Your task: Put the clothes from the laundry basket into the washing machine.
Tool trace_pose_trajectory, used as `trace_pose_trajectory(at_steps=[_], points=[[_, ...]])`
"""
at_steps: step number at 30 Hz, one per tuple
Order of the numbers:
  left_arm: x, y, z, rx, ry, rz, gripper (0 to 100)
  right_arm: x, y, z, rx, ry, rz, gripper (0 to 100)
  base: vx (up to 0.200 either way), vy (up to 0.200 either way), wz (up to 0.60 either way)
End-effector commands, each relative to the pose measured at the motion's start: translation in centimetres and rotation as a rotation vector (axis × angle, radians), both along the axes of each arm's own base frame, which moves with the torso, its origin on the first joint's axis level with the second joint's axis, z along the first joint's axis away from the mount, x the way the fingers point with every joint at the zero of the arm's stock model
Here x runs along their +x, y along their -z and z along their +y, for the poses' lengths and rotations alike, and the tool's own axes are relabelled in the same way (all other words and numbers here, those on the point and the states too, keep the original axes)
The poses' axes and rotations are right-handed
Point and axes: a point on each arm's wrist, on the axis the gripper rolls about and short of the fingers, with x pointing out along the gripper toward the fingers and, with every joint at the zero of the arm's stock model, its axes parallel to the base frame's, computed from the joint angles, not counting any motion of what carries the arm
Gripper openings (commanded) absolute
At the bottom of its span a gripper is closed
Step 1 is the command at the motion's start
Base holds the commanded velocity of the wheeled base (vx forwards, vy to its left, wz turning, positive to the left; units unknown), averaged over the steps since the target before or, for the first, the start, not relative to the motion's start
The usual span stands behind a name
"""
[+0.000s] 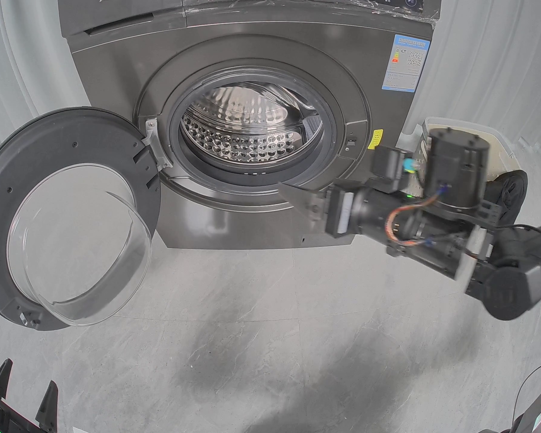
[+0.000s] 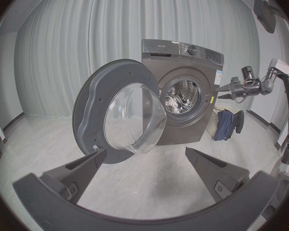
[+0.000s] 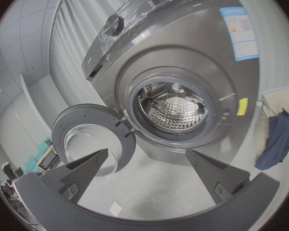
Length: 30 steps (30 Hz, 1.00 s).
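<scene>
The grey washing machine (image 1: 246,61) stands with its round door (image 1: 72,211) swung wide open to the left, and its steel drum (image 1: 249,127) looks empty. The white laundry basket (image 1: 463,128) sits to the machine's right, partly behind my right arm. A dark blue garment (image 3: 276,141) and a black one (image 2: 239,121) hang over its rim. My right gripper (image 1: 291,196) is open and empty, held in the air in front of the lower right of the drum opening. My left gripper (image 1: 29,380) is open and empty, held in the air in front of the door.
Pale grey floor (image 1: 270,332) stretches in front of the machine. A white curtain (image 2: 86,32) lines the wall behind. The open door juts out over the floor on the left side.
</scene>
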Motion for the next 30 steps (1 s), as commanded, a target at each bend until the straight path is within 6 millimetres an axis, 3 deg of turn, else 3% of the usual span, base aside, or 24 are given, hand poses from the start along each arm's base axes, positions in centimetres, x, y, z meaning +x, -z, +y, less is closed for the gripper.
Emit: trace_pose_trajectory(at_steps=[1, 3, 4, 7, 13, 15, 18, 30], points=[[0.0, 0.5, 0.0, 0.001, 0.000, 0.002, 100, -7.0, -0.6, -11.8, 0.009, 0.184, -0.044, 100, 0.000, 0.000, 0.00], [0.0, 0.5, 0.0, 0.001, 0.000, 0.003, 100, -8.0, -0.6, -13.2, 0.008, 0.233, -0.062, 100, 0.000, 0.000, 0.00], [0.0, 0.5, 0.0, 0.001, 0.000, 0.002, 100, -9.4, -0.7, -15.0, 0.001, 0.304, -0.098, 100, 0.000, 0.000, 0.00], [0.0, 0.5, 0.0, 0.000, 0.000, 0.002, 100, -11.9, -0.1, -18.0, -0.033, 0.424, -0.151, 100, 0.000, 0.000, 0.00], [0.0, 0.5, 0.0, 0.000, 0.000, 0.002, 100, -17.9, 2.4, -21.3, -0.057, 0.581, -0.247, 100, 0.000, 0.000, 0.00], [0.0, 0.5, 0.0, 0.001, 0.000, 0.002, 100, -18.9, 3.3, -21.7, -0.060, 0.609, -0.256, 100, 0.000, 0.000, 0.00], [0.0, 0.5, 0.0, 0.001, 0.000, 0.002, 100, -21.4, 6.9, -22.3, -0.101, 0.658, -0.251, 100, 0.000, 0.000, 0.00], [0.0, 0.5, 0.0, 0.001, 0.000, 0.002, 100, -26.9, 11.9, -22.1, -0.095, 0.535, -0.240, 100, 0.000, 0.000, 0.00]])
